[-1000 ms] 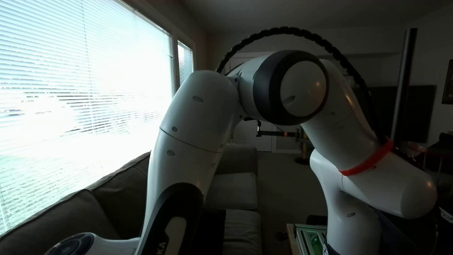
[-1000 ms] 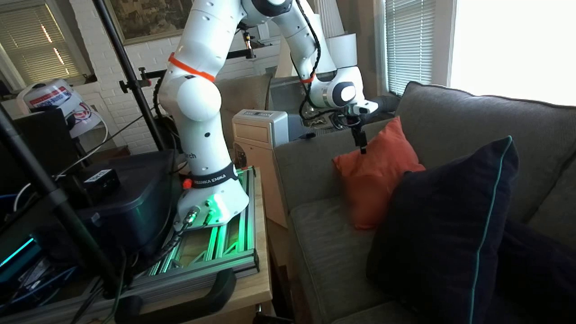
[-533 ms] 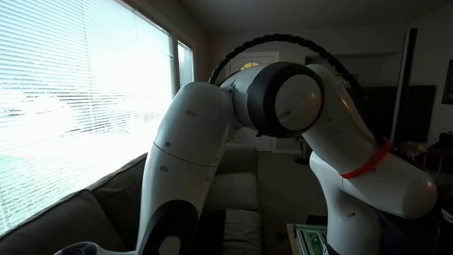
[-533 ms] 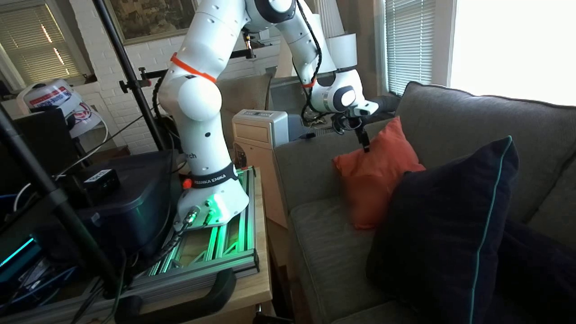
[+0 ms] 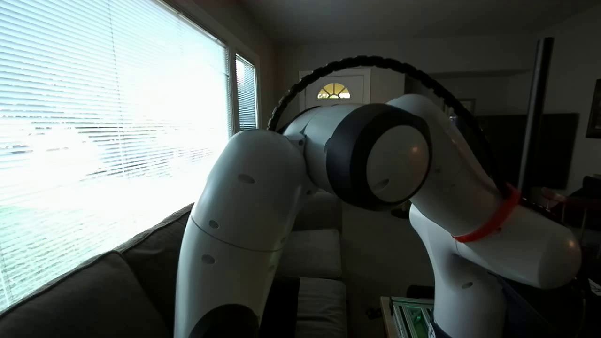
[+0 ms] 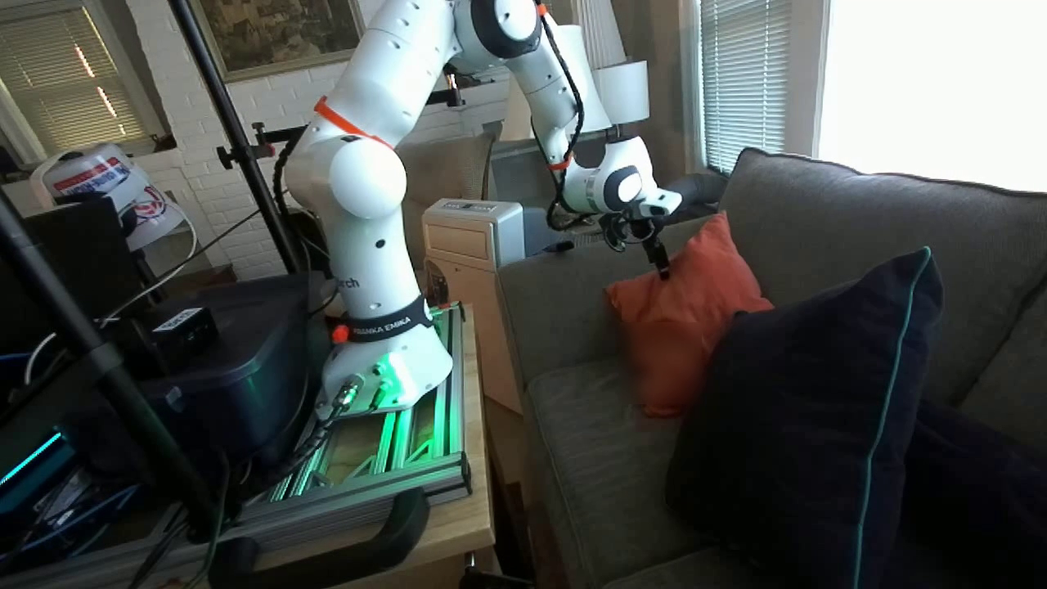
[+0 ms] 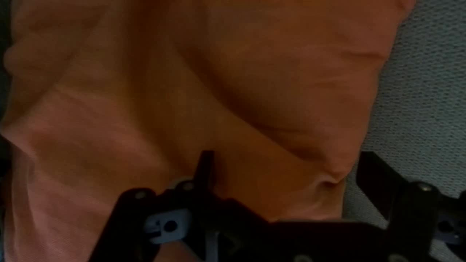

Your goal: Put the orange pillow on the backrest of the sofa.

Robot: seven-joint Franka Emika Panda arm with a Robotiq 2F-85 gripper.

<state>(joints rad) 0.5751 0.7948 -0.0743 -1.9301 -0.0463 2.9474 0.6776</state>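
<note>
The reddish-orange pillow (image 6: 691, 319) leans in the sofa's corner, resting on the seat against the armrest and the backrest (image 6: 867, 221). My gripper (image 6: 663, 272) points down at the pillow's upper part, beside the armrest. In the wrist view, the open gripper (image 7: 285, 158) has one finger over the wrinkled pillow (image 7: 200, 91) and the other over grey fabric beyond its edge. A pillow edge lies between the fingers; whether they touch it cannot be told. In an exterior view the grey-brown backrest (image 5: 70, 291) runs below the window, while pillow and gripper are out of view.
A dark cushion (image 6: 806, 409) with a teal edge stands on the seat (image 6: 589, 458) in front of the pillow. The armrest (image 6: 564, 303) is beside the gripper. Lamps (image 6: 623, 92) stand behind the wrist. A black pole (image 6: 237, 139) stands beside the arm.
The arm's elbow has come down and the wrist has tilted slightly. The fingertips have shifted only a little over the pillow. The pillow has not visibly moved.
</note>
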